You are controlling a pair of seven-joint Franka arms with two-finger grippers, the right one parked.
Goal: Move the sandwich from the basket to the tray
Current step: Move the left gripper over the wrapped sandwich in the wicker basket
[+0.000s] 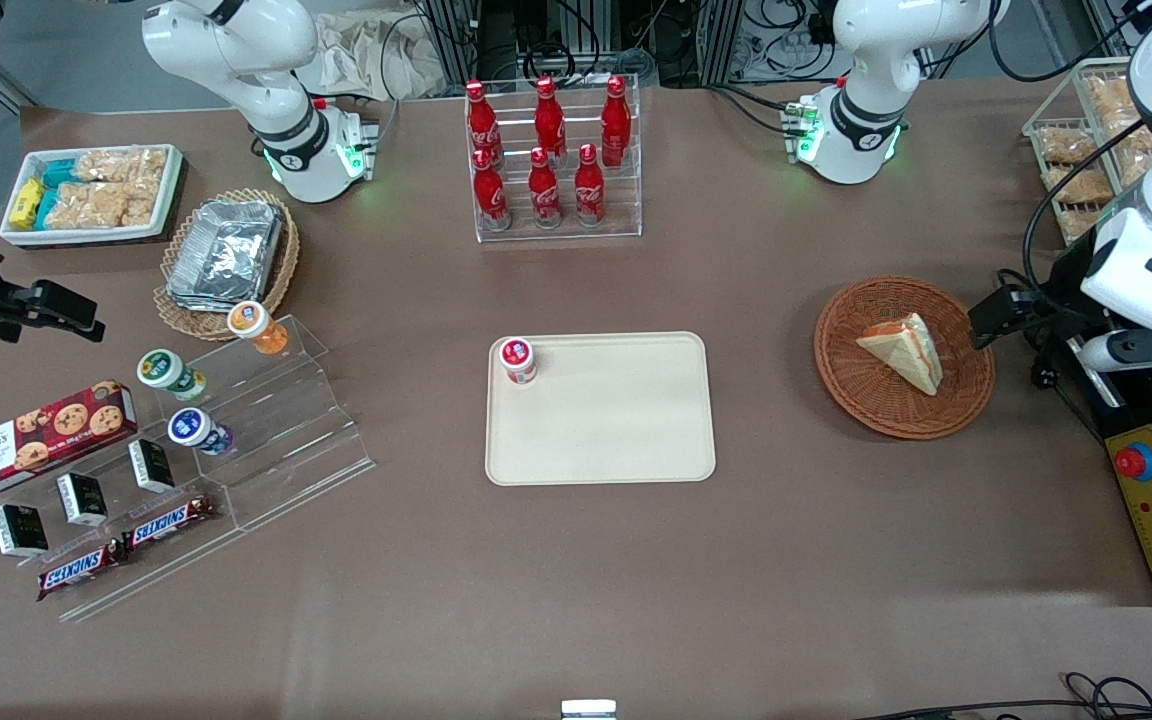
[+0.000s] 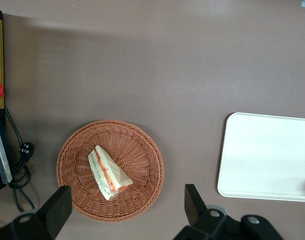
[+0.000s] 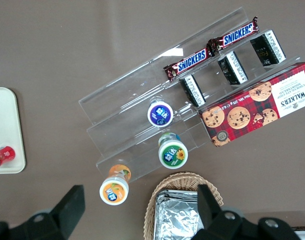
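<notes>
Currently the gripper (image 2: 127, 212) hangs high above the table at the working arm's end, fingers spread wide and holding nothing; in the wrist view the two dark fingertips (image 2: 60, 207) stand apart with the basket between them.

Sandwich (image 1: 904, 350) lies in the basket (image 1: 841, 375), roughly mid-bowl, tilted on the sloping weave. Not yet touched.

Step in hand, as I judge it: descend and grasp.
- Line the fingers across the two flat bread faces, not over the pointed end.
- Come down centred so neither finger catches the basket rim.
- Close gently; soft bread will likely squash or shed filling under a hard pinch.

Tray (image 1: 636, 440) sits mid-table, well apart from the basket, bare brown table between. A small red-capped bottle (image 1: 518, 360) stands in one corner of it; set down away from that.

Materials: basket reddish-brown wicker, round, shallow, ribbed. Sandwich a pale wedge, orange and green showing along the cut edge. Tray smooth cream plastic, rounded corners, low rim.
</notes>
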